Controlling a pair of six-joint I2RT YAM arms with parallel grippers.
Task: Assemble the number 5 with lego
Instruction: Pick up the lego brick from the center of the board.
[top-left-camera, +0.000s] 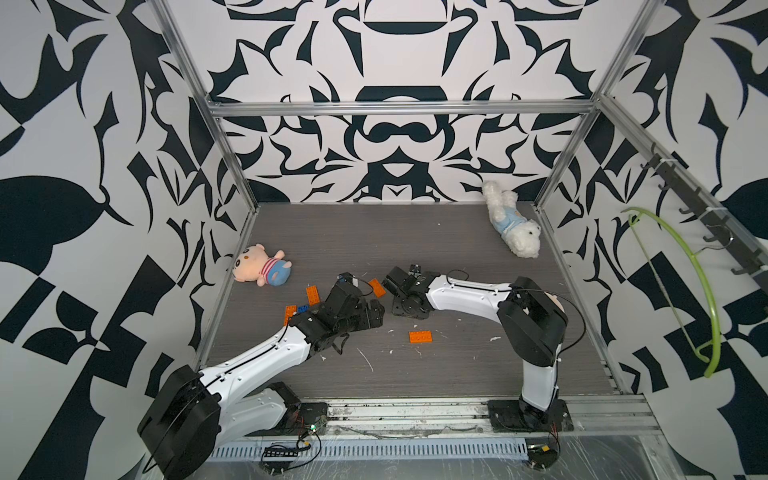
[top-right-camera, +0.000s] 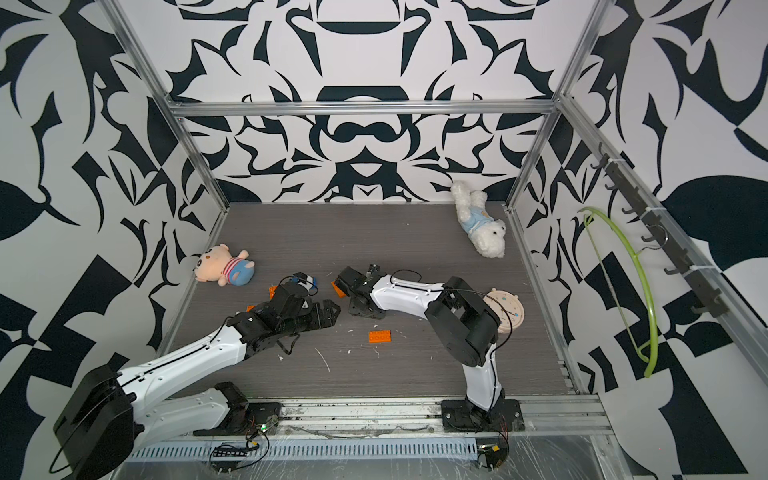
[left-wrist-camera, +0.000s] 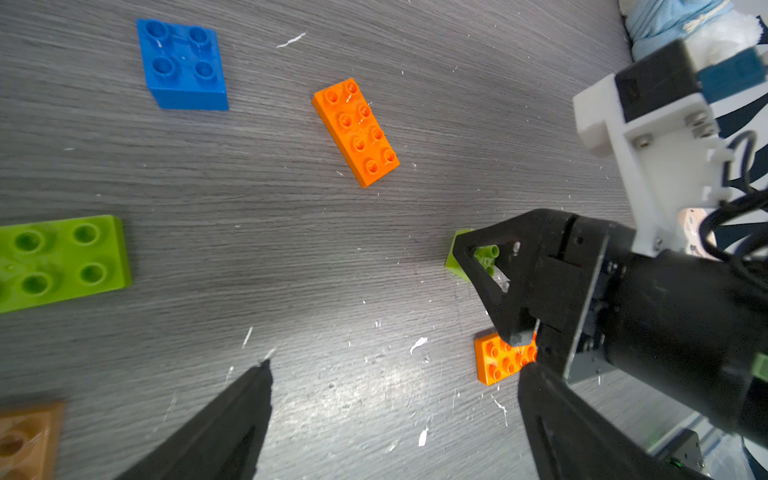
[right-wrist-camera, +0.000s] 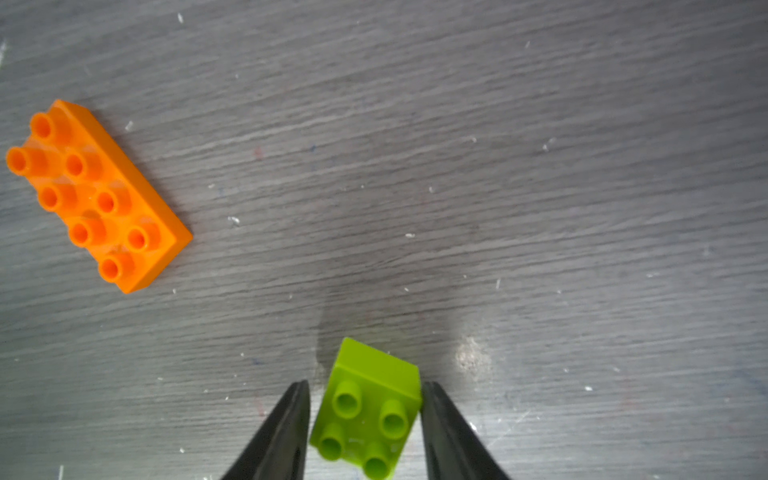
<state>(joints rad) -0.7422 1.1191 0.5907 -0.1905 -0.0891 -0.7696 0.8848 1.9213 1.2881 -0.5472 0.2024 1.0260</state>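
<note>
Currently at a pick-up step, and early in the build as I judge it. The lego lies loose, piece by piece, on the grey table (top-left-camera: 415, 241), mostly between the two arms. I see no part of a 5 joined up.

Right gripper (right-wrist-camera: 365, 384): down at the table, fingers drawn in close on either side of a lime green square brick (right-wrist-camera: 370, 415), studs up. The brick sits skewed between them. One finger (right-wrist-camera: 440, 424) touches its corner. The other (right-wrist-camera: 286, 424) stands at the brick's side with a sliver of gap or none. I cannot tell whether the pinch is made. An orange oblong brick (right-wrist-camera: 99, 195) lies apart from it, untouched.

Left gripper (left-wrist-camera: 395, 370): fingers spread wide, holding nothing, over bare table. A blue square brick (left-wrist-camera: 183, 62) and a lime oblong brick (left-wrist-camera: 62, 262) lie beyond it, neither touched.

Next move, my judgement: complete the squeeze on the green square, then lift and carry it to the build spot. The skew is the concern, as the brick may twist or slip out under pressure. The arms are close together, so I must mind the clearance.
</note>
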